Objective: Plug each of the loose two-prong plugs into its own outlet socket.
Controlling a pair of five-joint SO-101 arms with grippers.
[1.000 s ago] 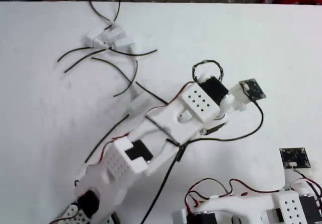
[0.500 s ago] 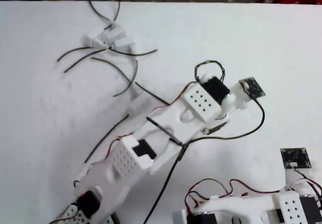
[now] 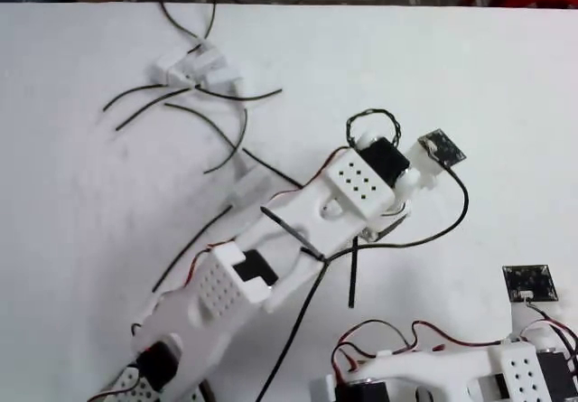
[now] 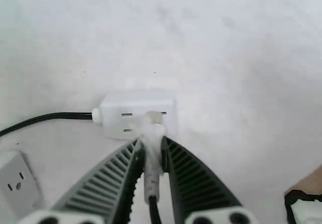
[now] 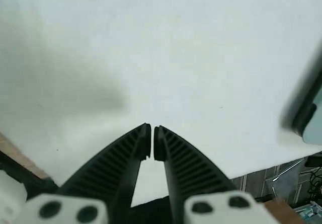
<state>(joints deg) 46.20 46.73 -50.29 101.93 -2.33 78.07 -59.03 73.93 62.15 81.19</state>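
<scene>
Left fingers point(image 4: 121, 176) clamped on plug point(image 4: 152, 133), its tip touching outlet socket point(image 4: 121, 114) face. Right fingers point(image 5: 126, 158) closed, holding nothing, over worktop point(image 5: 151, 43) beside its edge.

White two-prong plug point(image 4: 152, 131) touching face of white outlet socket point(image 4: 132, 114), another socket point(image 4: 18, 182) near.

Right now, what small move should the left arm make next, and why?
Probably push the plug straight on into the outlet socket. The left end effector is shut on it, and its tip sits at one pair of slots; I cannot tell whether it is fully seated.
</scene>
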